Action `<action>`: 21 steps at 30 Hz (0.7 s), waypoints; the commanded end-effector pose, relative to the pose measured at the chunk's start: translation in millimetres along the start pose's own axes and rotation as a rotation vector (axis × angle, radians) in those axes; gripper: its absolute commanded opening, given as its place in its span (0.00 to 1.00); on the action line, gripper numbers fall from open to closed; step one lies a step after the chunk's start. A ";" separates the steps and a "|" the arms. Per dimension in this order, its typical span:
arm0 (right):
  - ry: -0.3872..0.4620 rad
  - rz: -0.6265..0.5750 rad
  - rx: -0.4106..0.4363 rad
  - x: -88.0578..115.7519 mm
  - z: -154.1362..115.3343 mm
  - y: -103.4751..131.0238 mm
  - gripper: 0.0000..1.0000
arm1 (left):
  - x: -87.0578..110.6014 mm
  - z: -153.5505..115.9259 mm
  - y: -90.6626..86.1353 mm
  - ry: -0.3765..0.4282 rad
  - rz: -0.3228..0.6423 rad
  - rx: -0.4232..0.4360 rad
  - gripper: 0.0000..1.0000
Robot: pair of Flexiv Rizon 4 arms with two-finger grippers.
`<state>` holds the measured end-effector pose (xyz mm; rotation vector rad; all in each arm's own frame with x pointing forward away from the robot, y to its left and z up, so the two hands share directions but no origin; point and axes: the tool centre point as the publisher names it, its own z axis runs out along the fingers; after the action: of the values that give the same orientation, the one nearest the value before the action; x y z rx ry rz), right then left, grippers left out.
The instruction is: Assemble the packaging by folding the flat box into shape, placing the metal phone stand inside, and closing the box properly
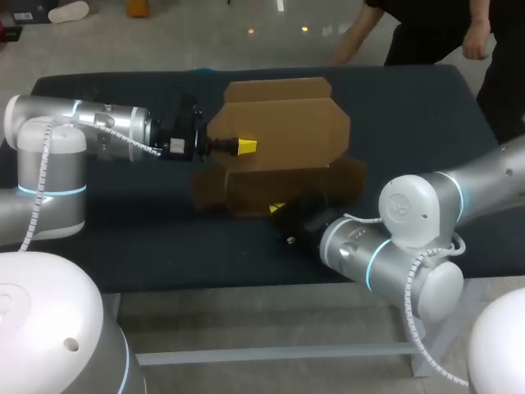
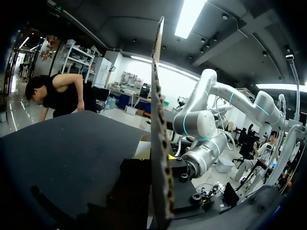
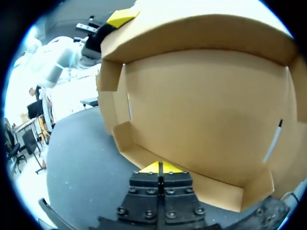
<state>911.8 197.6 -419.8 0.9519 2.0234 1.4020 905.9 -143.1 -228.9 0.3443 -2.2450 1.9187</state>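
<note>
A brown cardboard box (image 1: pixel 279 131) stands half folded in the middle of the table, with its large panel raised and low walls at the front. My left gripper (image 1: pixel 244 146) is shut on the raised panel from the left. In the left wrist view that panel (image 2: pixel 158 143) runs edge-on between the fingers. My right gripper (image 3: pixel 159 167) is shut, its yellow tips pressed together against the lower edge of the box's near wall (image 3: pixel 192 179). In the head view it (image 1: pixel 277 208) sits at the front of the box. No metal phone stand shows in any view.
The dark table (image 1: pixel 123 246) has bare room to the left and in front of the box. My right arm (image 2: pixel 201 129) shows beyond the panel in the left wrist view.
</note>
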 end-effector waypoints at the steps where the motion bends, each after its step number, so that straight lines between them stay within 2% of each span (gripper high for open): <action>1: -0.006 -0.009 -0.014 3.6 -16.0 2.0 0.00 | -0.9 0.5 2.9 0.002 0.000 0.000 0.00; 8: 0.024 -0.017 -0.025 8.2 -45.8 5.4 0.00 | -0.9 0.5 2.9 0.002 0.000 0.000 0.00; 14: 0.107 -0.011 -0.036 6.7 -72.7 3.6 0.00 | -0.9 0.5 2.9 0.002 0.000 0.000 0.00; 21: 0.198 -0.021 -0.001 1.5 -103.0 -4.1 0.00 | -0.9 0.5 2.9 0.002 0.000 0.000 0.00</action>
<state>840.2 155.0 -401.4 0.8446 2.1183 1.5039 905.9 -143.0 -229.0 0.3446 -2.2451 1.9187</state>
